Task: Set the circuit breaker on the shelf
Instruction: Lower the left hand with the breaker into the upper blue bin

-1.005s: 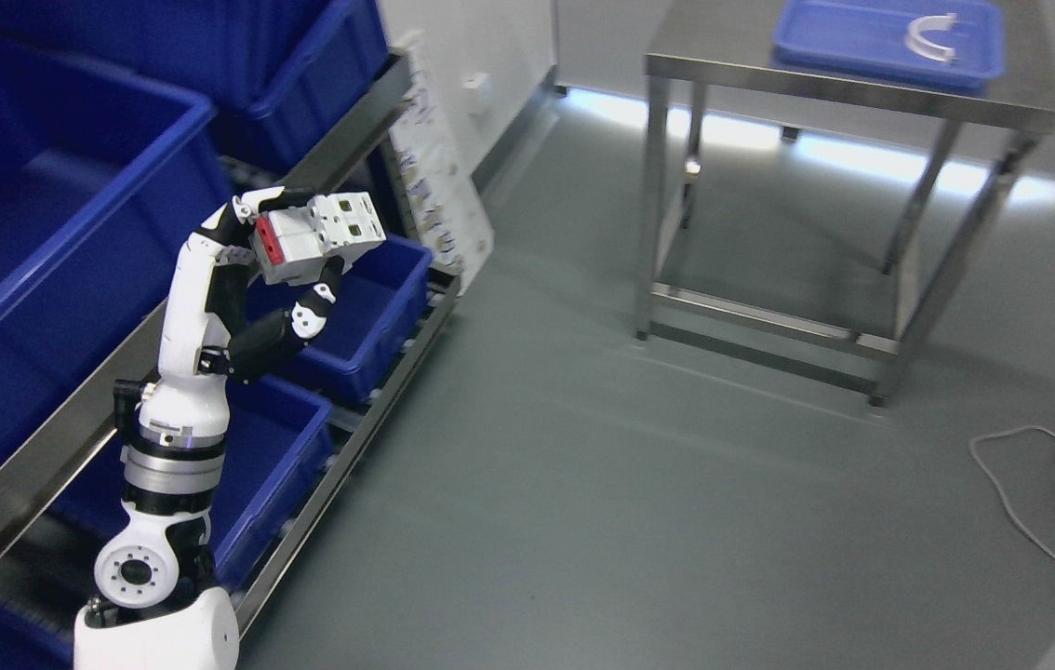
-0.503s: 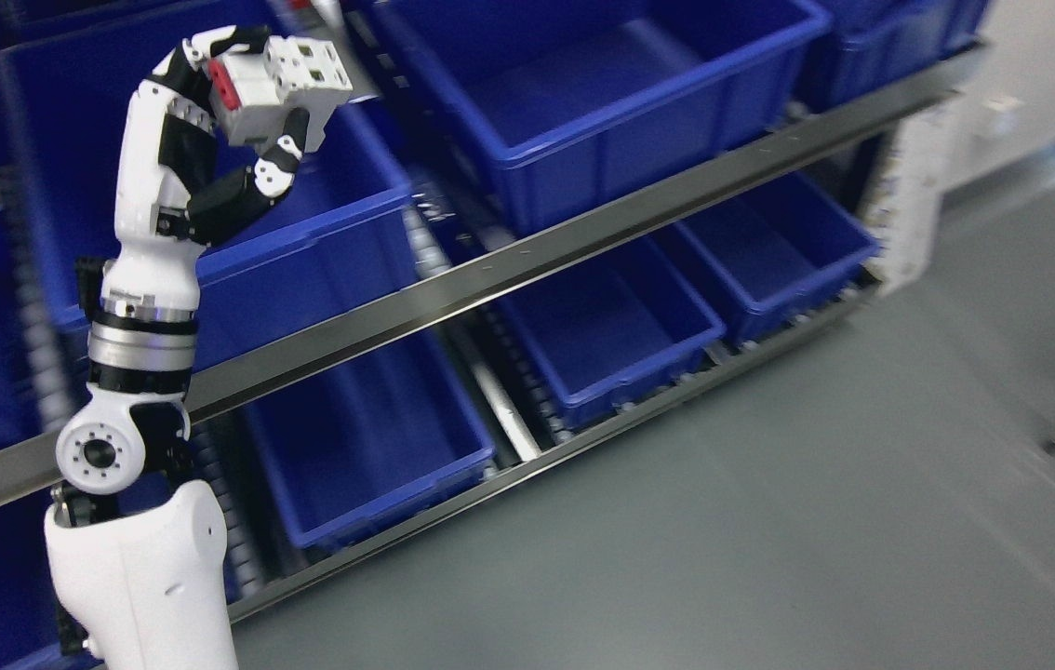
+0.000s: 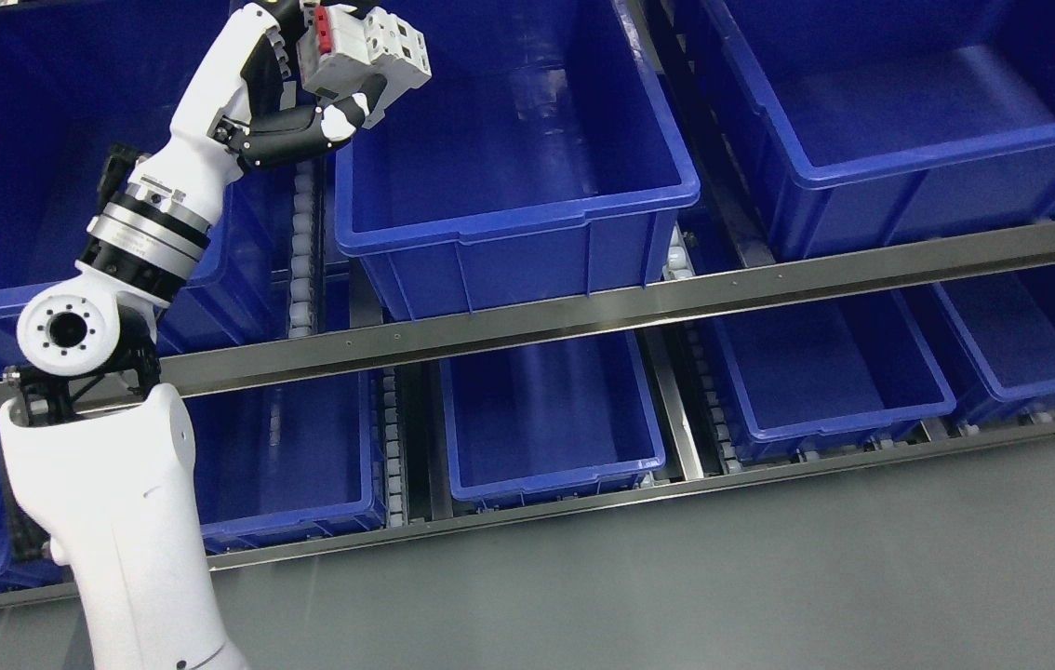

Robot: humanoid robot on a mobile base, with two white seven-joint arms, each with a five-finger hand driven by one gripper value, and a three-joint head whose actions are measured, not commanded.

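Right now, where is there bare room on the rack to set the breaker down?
The middle upper bin beside the left hand shows a bare floor, as does the right upper bin. The lower bins look bare too, but the steel rail overhangs them. The circuit breaker hangs over the roller strip between bins, too narrow.

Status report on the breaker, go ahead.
Left hand shut on circuit breaker. Held above left rim of upper-shelf blue bin. Bin looks empty, nothing blocking. Right hand unseen.

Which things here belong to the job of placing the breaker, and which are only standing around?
For the job:
- circuit breaker, grasped in left hand
- shelf rail
- upper middle blue bin

Just there:
- lower blue bins
- grey floor
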